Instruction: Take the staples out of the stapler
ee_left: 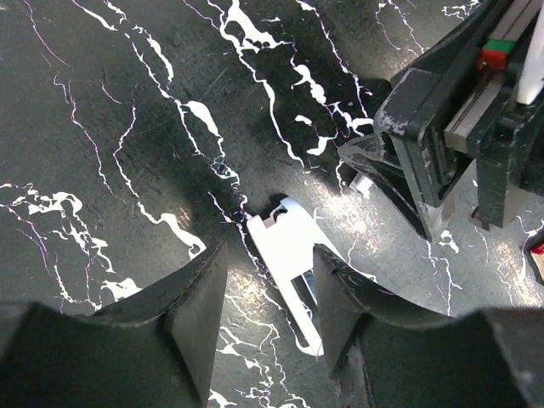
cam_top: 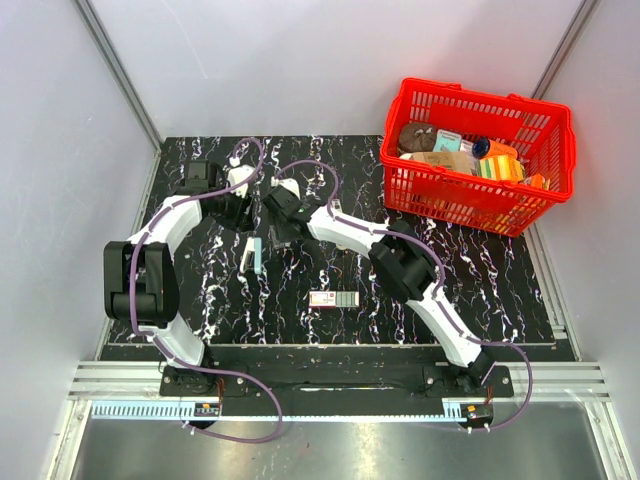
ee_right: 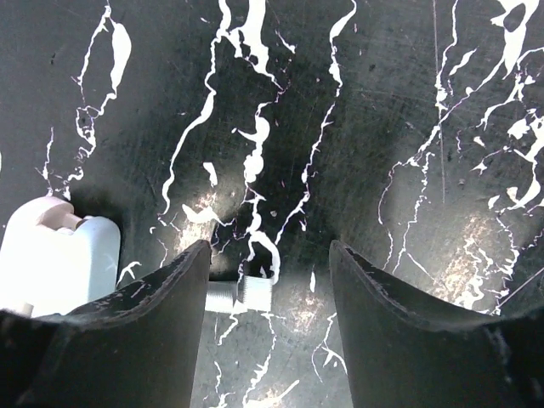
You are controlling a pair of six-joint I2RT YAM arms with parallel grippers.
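The pale white-and-blue stapler lies flat on the black marbled table, left of centre. My left gripper is open just beyond it. In the left wrist view its white end lies on the table between my spread fingers, which do not touch it. My right gripper is open beside the stapler. In the right wrist view a short silvery strip of staples lies on the table between its fingers, close to the left finger. The stapler's body shows at the left edge.
A red basket with several items stands at the back right. A small pink-and-grey box lies on the table in front of the stapler. The right gripper's black body is close to the left gripper.
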